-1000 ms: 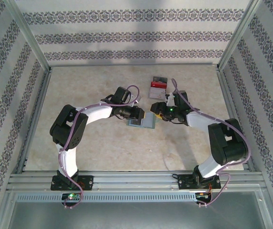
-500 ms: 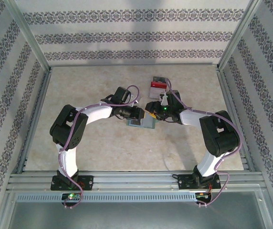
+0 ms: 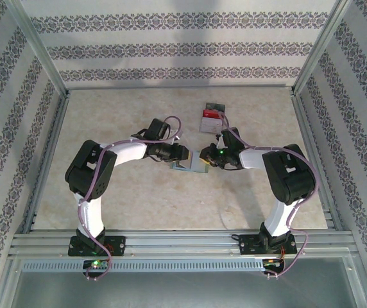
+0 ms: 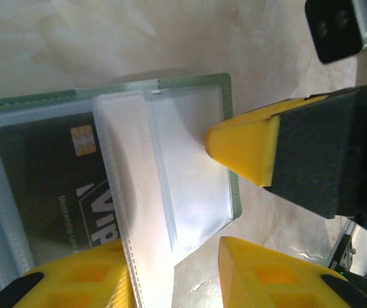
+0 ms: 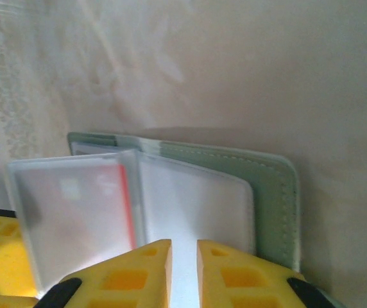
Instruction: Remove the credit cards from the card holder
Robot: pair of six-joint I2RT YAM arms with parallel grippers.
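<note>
A small grey-green bifold card holder [image 3: 193, 167] lies open near the middle of the pale marbled surface [image 3: 138, 199], between the two arms. Its clear plastic sleeves fan up from a stitched green cover [image 5: 274, 192]. One pocket holds a dark credit card [image 4: 49, 186] with a gold chip and pale lettering. A thin red edge [image 5: 124, 199] shows through another frosted leaf.

The left pincer [image 4: 174, 256] stands apart at the holder's left side, with an upright sleeve leaf beside one yellow finger. The right pincer [image 5: 183, 247] is at the opposite edge with its fingers drawn nearly together over a clear sleeve, but I cannot tell whether they pinch it. A red and grey stack of cards [image 3: 212, 115] sits farther back.
</note>
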